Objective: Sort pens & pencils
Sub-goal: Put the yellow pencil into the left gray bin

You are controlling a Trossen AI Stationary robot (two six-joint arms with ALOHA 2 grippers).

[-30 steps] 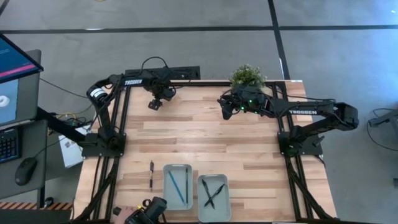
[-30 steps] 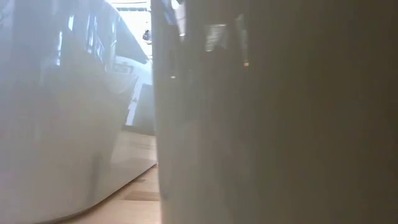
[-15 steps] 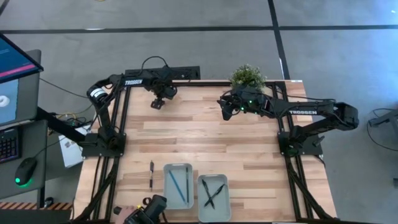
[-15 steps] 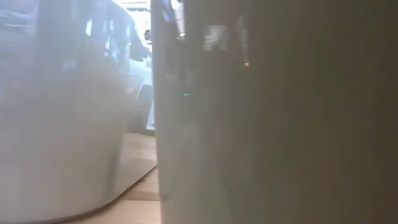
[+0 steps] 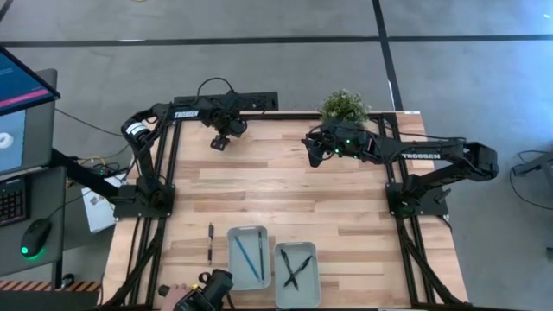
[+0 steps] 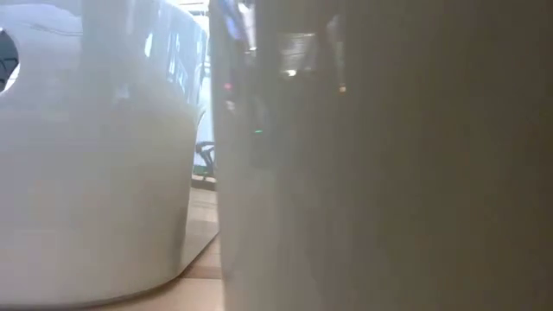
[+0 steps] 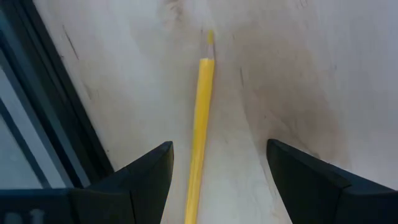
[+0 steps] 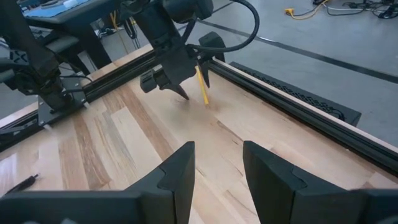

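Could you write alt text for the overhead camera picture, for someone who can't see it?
Seen from above, two dark robot arms reach over the far end of a wooden table, the left gripper and the right gripper both hanging there. At the near edge sit two grey trays: one holds a blue stick and a dark stick, the other crossed black pens, and one black pen lies loose beside them.

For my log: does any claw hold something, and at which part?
Nothing is held. The left claw stands open around the yellow pencil without touching it; the right claw is open and empty.
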